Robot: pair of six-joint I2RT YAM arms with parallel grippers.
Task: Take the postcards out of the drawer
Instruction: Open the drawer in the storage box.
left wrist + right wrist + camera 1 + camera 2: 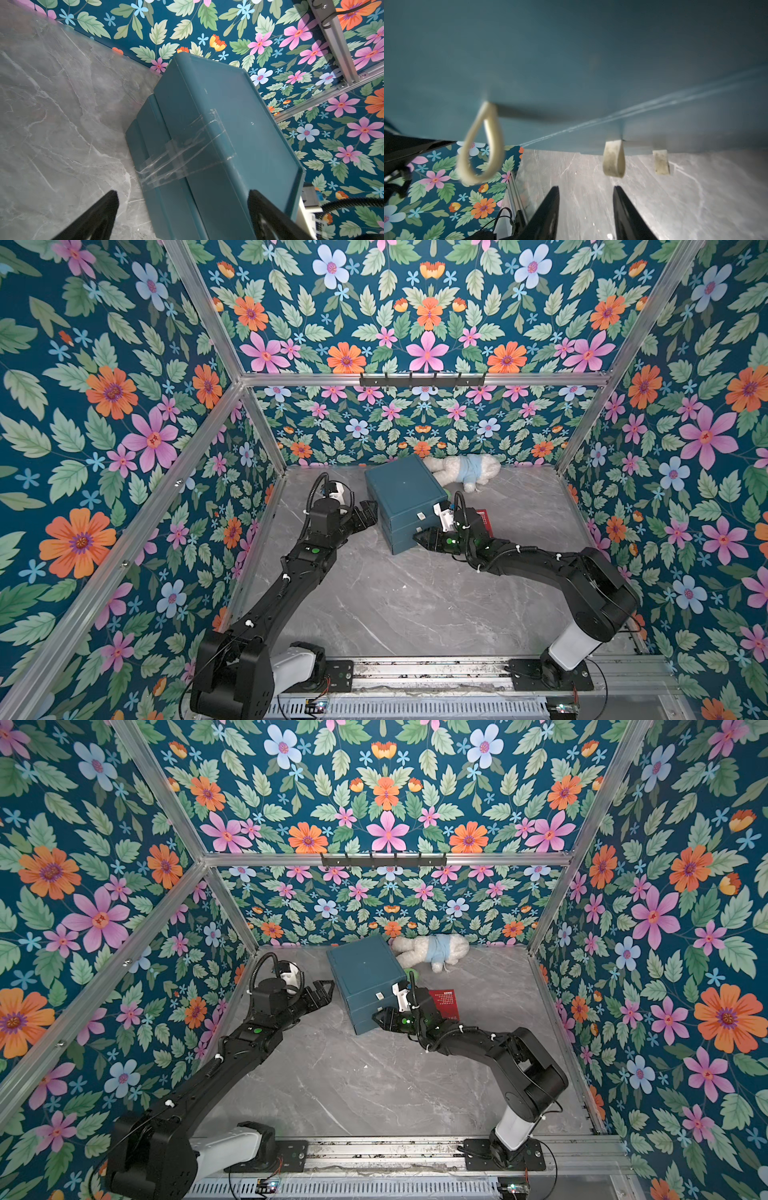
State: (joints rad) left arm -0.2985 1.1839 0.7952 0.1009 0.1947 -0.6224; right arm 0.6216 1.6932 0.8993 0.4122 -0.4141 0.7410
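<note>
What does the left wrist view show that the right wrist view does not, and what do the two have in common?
Only the left wrist view: clear tape across the side of the drawer box, and the left gripper, jaws wide open. Only the right wrist view: cream pull loops on the drawer fronts, and the right gripper, open and empty. Both: the teal drawer box, the grey table and the flowered wall.

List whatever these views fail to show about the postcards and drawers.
- Drawer contents: no view sees inside the drawer unit.
- Red postcard: in both top views, partly behind the right arm; print too small to read.
- Pull loop: right wrist view, blurred.
- Other postcards: none visible in any view.
</note>
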